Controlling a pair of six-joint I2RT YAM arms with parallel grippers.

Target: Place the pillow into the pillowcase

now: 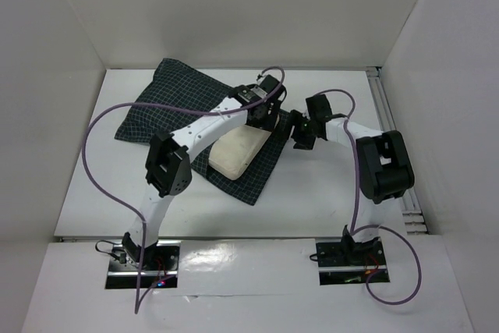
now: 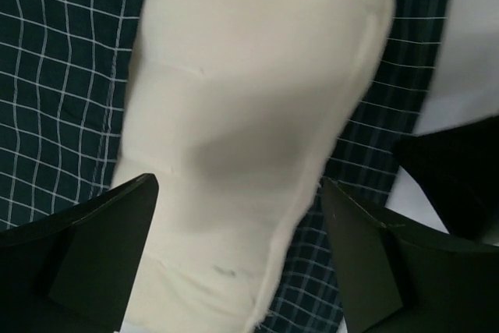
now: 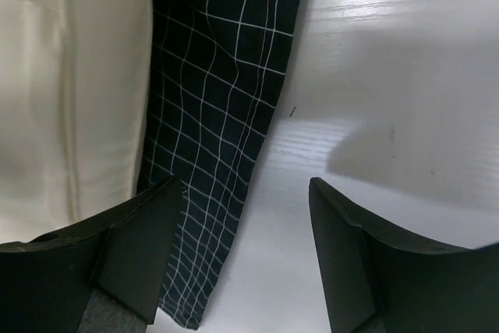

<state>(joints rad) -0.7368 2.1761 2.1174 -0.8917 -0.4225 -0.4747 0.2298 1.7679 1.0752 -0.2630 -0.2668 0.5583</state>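
We logged the white desk (image 1: pixel 312 200) with both arms bolted at its near edge. The cream pillow (image 1: pixel 236 154) lay on top of the near right part of the navy checked pillowcase (image 1: pixel 168 111). Its near end was uncovered and its far end was hidden under the left arm, so we couldn't tell if it was tucked in. The left gripper (image 2: pixel 234 185) hung released, spread wide over the pillow. The right gripper (image 3: pixel 245 185), just to the right, was also released, over the pillowcase edge and bare desk. The rest of the pillowcase spread far left.
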